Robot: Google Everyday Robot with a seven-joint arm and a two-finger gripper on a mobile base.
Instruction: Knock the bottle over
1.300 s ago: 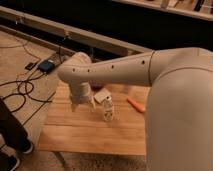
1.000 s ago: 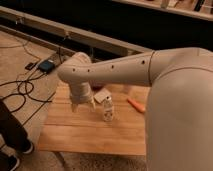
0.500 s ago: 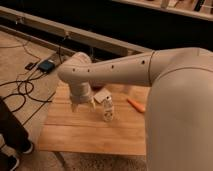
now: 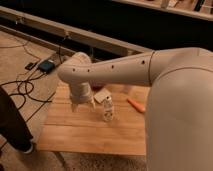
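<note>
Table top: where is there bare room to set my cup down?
The wide front strip of the table, between the bottle and the near edge, is bare. So is the left edge beside the gripper. Crowded: the back middle, where gripper, white box, bottle and orange carrot cluster. The arm hides the right side.

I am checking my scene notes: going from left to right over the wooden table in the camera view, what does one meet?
The gripper, low over the left part of the table → bottle → carrot. The white box overlaps the bottle sideways, so it is left out.
</note>
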